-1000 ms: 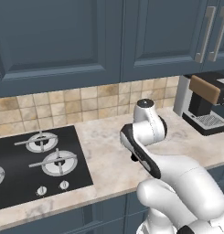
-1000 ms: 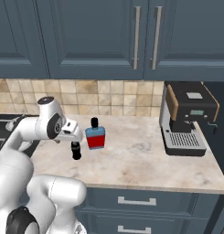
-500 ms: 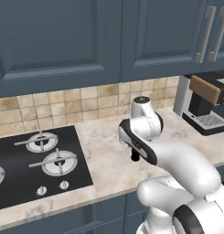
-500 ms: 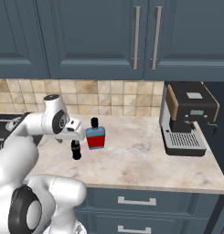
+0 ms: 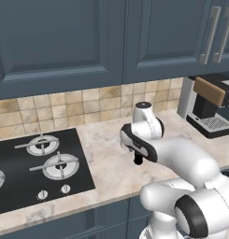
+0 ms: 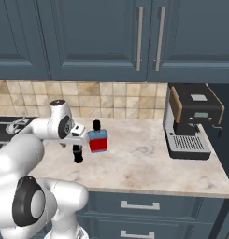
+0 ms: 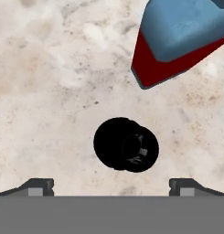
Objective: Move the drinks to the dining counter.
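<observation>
A small black bottle [image 7: 126, 144] stands upright on the marble counter [image 6: 134, 154], and in the hand view I look straight down on its cap. My gripper [image 7: 111, 186] hovers above it, open, with the fingertips [image 7: 39, 185] wide apart and nothing between them. The flat blue bottle with a red label [image 6: 97, 139] stands just beside and behind the black bottle [image 6: 78, 153]; its shoulder [image 7: 177, 36] fills the hand view's upper right. From the left base view my arm hides all but the black bottle [image 5: 138, 160]. The dining counter is out of view.
A black stove [image 5: 36, 168] lies to the left of the bottles. A coffee machine [image 6: 190, 123] stands at the counter's right end. Tiled backsplash [image 5: 78, 107] and dark blue cabinets [image 6: 102, 37] rise behind. The counter's front edge [image 6: 148, 189] runs close below the bottles.
My arm has swung a little to the right and lower, bringing the hand over the black bottle. The bottles have stayed in place and the gripper has stayed open.
</observation>
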Tool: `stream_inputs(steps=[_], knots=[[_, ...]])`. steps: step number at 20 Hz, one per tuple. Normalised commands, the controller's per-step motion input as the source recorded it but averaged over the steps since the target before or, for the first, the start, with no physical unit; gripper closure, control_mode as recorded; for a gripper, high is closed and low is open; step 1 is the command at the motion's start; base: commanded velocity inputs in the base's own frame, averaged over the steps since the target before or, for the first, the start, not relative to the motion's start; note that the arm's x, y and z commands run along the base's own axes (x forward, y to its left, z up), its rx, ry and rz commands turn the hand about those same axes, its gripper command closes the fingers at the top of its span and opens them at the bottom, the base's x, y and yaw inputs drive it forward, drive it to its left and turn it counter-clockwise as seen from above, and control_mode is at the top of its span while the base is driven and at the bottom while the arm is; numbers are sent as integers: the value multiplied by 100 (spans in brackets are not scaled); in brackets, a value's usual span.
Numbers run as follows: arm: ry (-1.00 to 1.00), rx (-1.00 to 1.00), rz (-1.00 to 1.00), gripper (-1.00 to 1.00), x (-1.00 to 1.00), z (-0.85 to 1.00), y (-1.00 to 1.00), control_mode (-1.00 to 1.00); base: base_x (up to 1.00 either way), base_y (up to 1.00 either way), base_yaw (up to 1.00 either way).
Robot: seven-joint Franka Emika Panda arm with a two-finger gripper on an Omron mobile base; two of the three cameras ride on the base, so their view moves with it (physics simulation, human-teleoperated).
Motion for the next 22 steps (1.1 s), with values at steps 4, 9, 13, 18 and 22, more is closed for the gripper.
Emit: stream_inputs(steps=[4, 9, 13, 18, 22], knots=[[-4, 2, 0, -100, 5, -30, 0, -100, 0, 0, 0], [-2, 0, 0, -100, 6, -1, 0, -100, 0, 0, 0], [-2, 0, 0, -100, 6, 0, -2, -100, 0, 0, 0], [0, 0, 0, -100, 20, 0, -12, -100, 0, 0, 0], [0, 0, 0, -100, 0, 0, 0, -100, 0, 0, 0]])
